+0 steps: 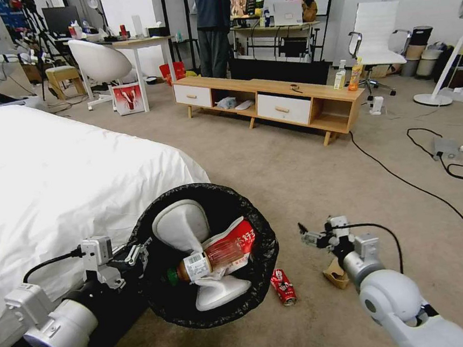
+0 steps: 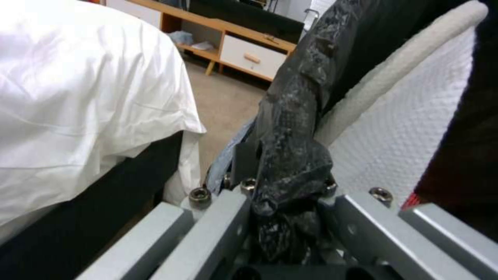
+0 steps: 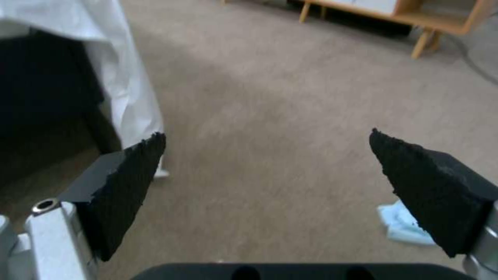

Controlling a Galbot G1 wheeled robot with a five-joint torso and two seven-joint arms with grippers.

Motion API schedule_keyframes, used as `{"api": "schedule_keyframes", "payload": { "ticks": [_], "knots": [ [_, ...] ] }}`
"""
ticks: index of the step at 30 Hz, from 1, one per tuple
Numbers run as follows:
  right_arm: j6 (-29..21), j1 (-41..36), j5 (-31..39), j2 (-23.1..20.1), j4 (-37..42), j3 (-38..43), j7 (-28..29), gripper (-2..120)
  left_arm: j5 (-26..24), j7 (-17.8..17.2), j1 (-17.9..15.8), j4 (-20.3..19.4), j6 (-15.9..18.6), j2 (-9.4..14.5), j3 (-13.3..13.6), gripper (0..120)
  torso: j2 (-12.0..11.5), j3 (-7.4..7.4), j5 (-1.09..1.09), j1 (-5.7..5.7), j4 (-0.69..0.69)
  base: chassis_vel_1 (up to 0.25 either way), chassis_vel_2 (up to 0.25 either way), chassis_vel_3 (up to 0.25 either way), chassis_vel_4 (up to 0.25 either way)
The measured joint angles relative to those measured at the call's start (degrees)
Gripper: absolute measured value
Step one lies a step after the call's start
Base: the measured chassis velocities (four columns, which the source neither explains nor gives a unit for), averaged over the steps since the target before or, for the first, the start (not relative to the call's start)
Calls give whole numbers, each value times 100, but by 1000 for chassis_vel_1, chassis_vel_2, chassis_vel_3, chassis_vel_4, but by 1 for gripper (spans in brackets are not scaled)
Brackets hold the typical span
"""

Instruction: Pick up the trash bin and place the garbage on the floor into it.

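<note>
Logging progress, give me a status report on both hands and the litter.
Left hand shut on black-lined round trash bin. Right hand open, empty, over beige carpet floor. Crushed red can on floor beside bin.

The left gripper (image 2: 290,217) is clamped on the rim of the trash bin (image 2: 363,58), its grey metal jaws closed over a bunched fold of the crinkled black bag (image 2: 290,128) that lines the bin. Just inside the rim, a white lid flap (image 2: 410,120) with a dimpled surface and a thick curved edge rises beside the black plastic. A sliver of red (image 2: 412,200) shows at the flap's lower edge. A bed (image 2: 78,89) with a white sheet over a dark base stands on the beige carpet floor (image 2: 228,105), near the bin. Beyond, a low wooden cabinet (image 2: 233,42) with white drawers stands on the carpet.
</note>
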Motion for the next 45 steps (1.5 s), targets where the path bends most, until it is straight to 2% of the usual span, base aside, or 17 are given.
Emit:
{"api": "schedule_keyframes", "payload": {
  "ticks": [12, 20, 24, 28, 31, 38, 45],
  "knots": [
    [-2, 104, 11, 17, -666, -360, -329, 100, -96, -16, -120, 53, 20, 51, 28, 2, 0, 0, 0, 0, 0, 0, 0, 0, 0],
    [-5, 363, -40, 106, -1710, -712, -547, 100, -100, -18, -227, 138, 36, 51, 162, 2, 0, 0, 0, 0, -3, 0, 0, 0, 0],
    [-71, 478, -54, 185, -1978, -818, -638, 100, -103, -17, -226, 144, 37, 55, 162, 2, 0, 0, 0, 0, -2, 0, 0, 0, 0],
    [-224, 677, -62, 349, -2304, -1028, -758, 100, -104, -15, -197, 145, 37, 55, 146, 2, 0, 0, 0, 0, -1, 0, 0, 0, 0],
    [-306, 880, -135, 648, -2668, -1215, -786, 100, -103, -7, -149, 144, 37, 38, 142, 2, 0, 0, 0, 0, -1, 0, 0, 0, 0],
    [-232, 1184, -273, 1101, -3455, -1381, -809, 100, -88, 11, -125, 150, 37, 13, 145, 2, 0, 0, 0, 0, -1, 0, 0, 0, 0],
    [-88, 1423, -293, 1324, -3987, -1449, -895, 100, -63, 24, -125, 181, 34, -28, 174, 2, 0, 0, -1, 0, -1, 0, 0, 0, 0]
  ]
}}
